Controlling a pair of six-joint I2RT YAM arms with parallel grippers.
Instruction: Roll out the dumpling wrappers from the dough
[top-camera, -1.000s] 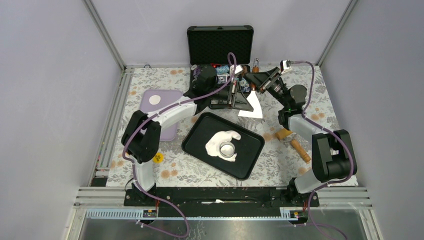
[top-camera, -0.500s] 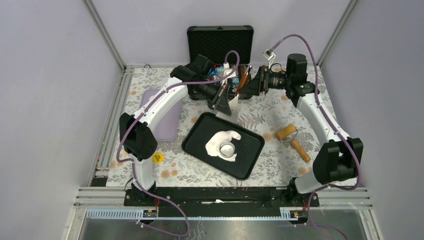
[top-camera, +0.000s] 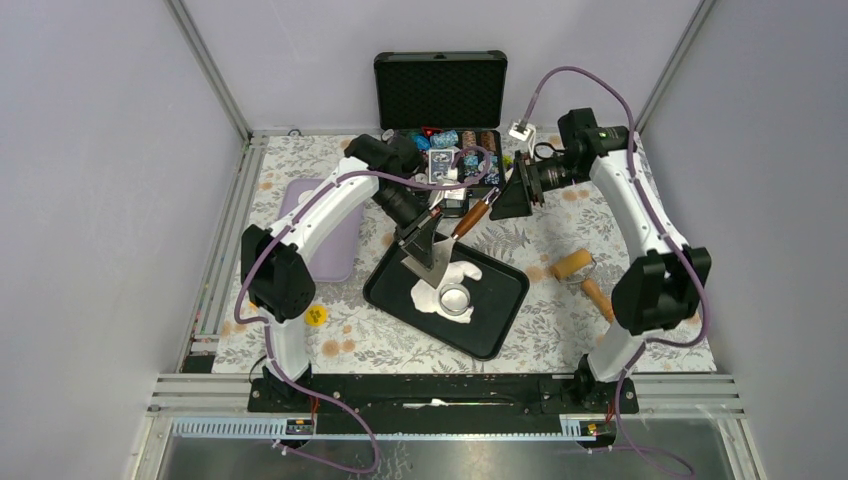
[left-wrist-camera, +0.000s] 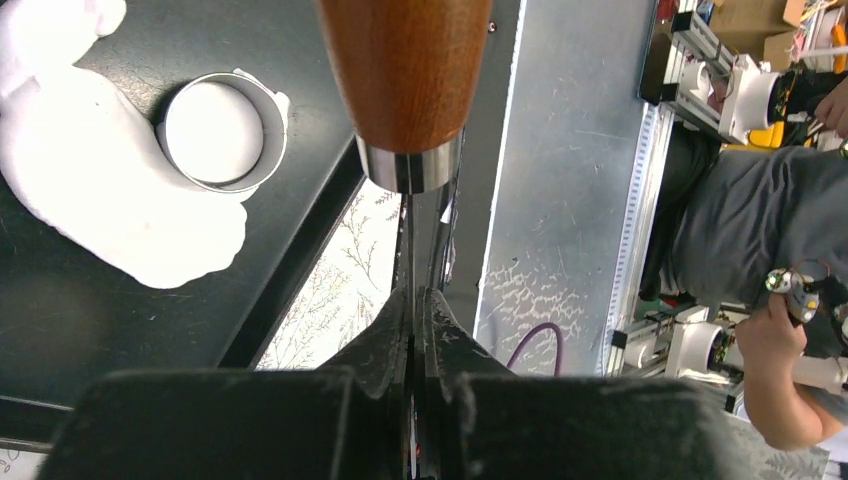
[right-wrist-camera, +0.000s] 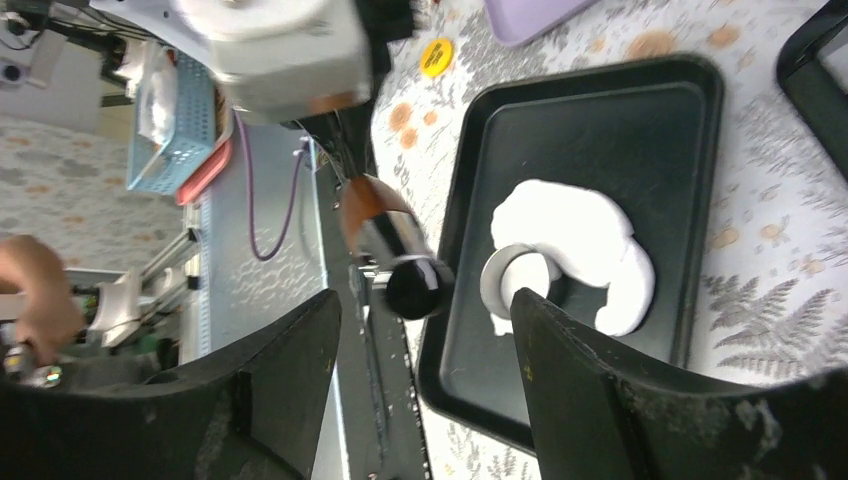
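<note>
dough: (top-camera: 440, 285) lies mid tray; matte white, an irregular flat sheet with a rounded lobe at the far end; we judge it soft
wrapper: (left-wrist-camera: 212, 132) neat white round inside the ring; we judge it cut but not yet lifted
ring cutter: (top-camera: 455, 298) thin shiny steel band, upright, sunk into the near edge of the dough
tray: (top-camera: 500, 320) black, rectangular, smooth, with a raised rim
scraper: (top-camera: 426, 262) flat metal blade, steel collar, glossy brown wooden handle (left-wrist-camera: 405, 70); the blade is held in the air, well above the tray and dough
left pincer: (left-wrist-camera: 410, 325) pressed together on the scraper blade, which it pinches edge-on
right pincer: (top-camera: 518, 190) spread, holding nothing, well apart from the tray
step: we judge the scraper is being handed from the left pincer to the right
do it well: once at the dough, keep the blade low and flat on the tray; slide under the sheet from its outer edge; stay off the ring so the round isn't dragged; go slow, since the dough likely sticks and stretches
rolling pin: (top-camera: 582, 272) wooden, right of the tray on the floral worktop (top-camera: 370, 345)
</note>
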